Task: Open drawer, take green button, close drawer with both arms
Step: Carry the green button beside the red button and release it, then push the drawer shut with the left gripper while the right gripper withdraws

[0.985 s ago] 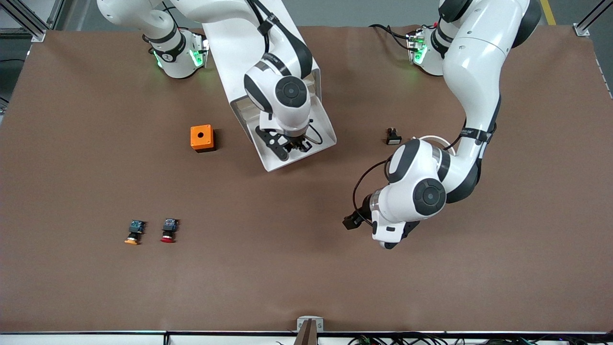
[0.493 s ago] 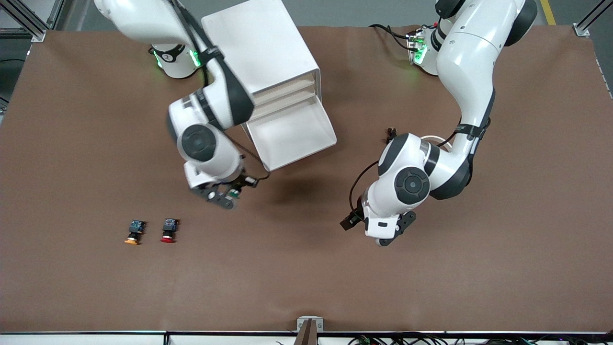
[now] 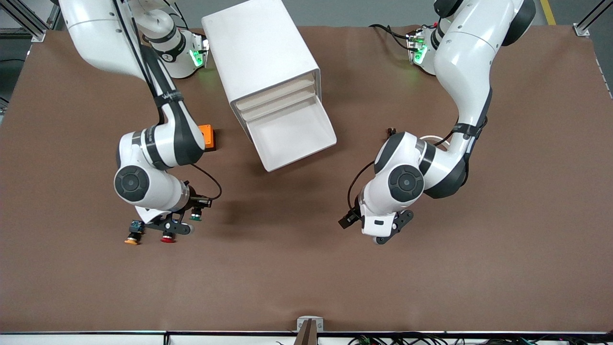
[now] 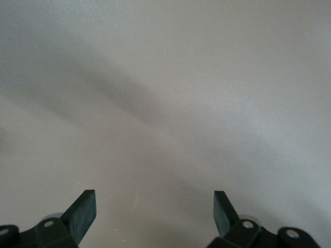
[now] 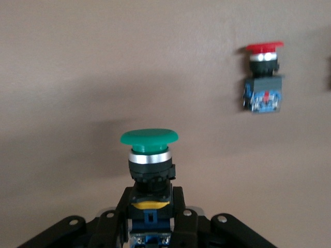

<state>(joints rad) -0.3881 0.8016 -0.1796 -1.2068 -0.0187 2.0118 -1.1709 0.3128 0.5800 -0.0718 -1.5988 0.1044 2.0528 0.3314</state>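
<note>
Two grippers over the brown table (image 3: 306,268). Right gripper (image 5: 150,219) clenched on the green-capped button (image 5: 149,150), held off the surface, cap pointing away from the fingers; red-capped button (image 5: 263,77) lying just beside, yellow-orange-capped button (image 3: 133,232) next to that. Left gripper (image 4: 154,209) spread wide, grasping nothing, over bare table toward the left arm's end. White drawer (image 3: 292,132) pulled out of the cabinet (image 3: 258,52).

No legible text — anywhere.
</note>
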